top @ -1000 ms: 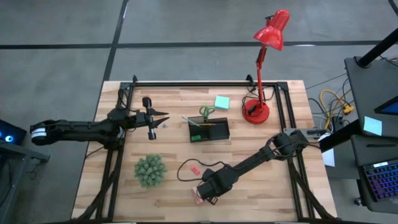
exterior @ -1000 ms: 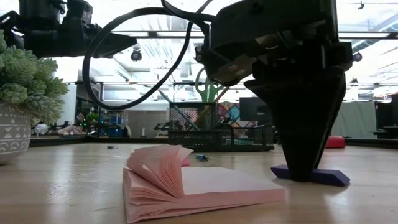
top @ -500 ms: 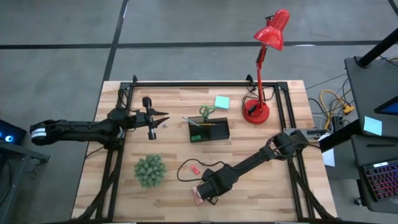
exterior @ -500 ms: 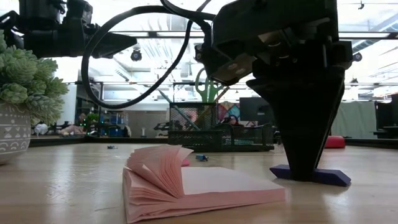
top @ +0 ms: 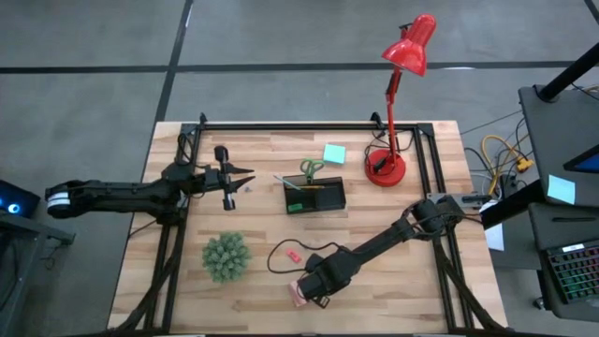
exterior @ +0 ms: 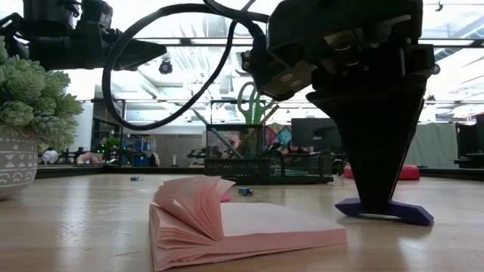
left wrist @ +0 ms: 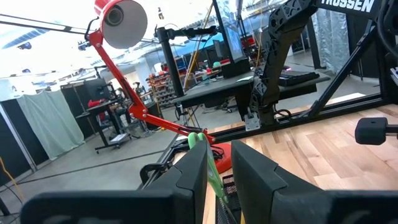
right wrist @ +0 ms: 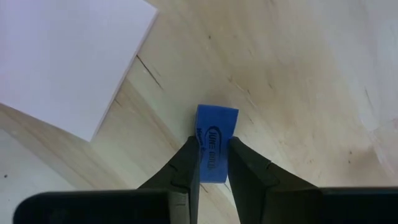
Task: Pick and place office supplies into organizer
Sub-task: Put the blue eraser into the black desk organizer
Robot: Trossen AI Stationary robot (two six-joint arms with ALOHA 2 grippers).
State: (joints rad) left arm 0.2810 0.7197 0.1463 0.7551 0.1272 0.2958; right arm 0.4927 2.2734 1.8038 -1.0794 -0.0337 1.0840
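A blue eraser [right wrist: 215,124] lies flat on the wood near the table's front edge. My right gripper [right wrist: 212,148] stands over it, pointing down and shut on it. Just left of it lies a pink sticky-note pad [exterior: 249,227] with its sheets fanned up. The black organizer [top: 314,197] stands mid-table with green-handled scissors [top: 311,169] upright in it. A teal sticky-note pad [top: 333,153] lies behind it, and a small pink eraser [top: 293,255] in front. My left gripper [top: 245,178] hovers level over the table's left part, open by a narrow gap with nothing in it. My right gripper pinches the blue eraser's two long sides [right wrist: 206,144] between its two fingers. The fingers come from above, pointing down, and stand across the eraser. The eraser [exterior: 386,212] lies flat on the table, sticking out on both sides of the fingertips.
A spiky green plant [top: 226,256] in a pot stands left of the pink pad. The red lamp's base [top: 386,168] is at the far right. A black cable [top: 281,251] loops over the table by the right arm. Black frame rails run along the table's sides.
My right gripper has shifted a little toward the table's right edge. The blue eraser has slid the same way with it, still flat on the wood. The pink pad has not moved.
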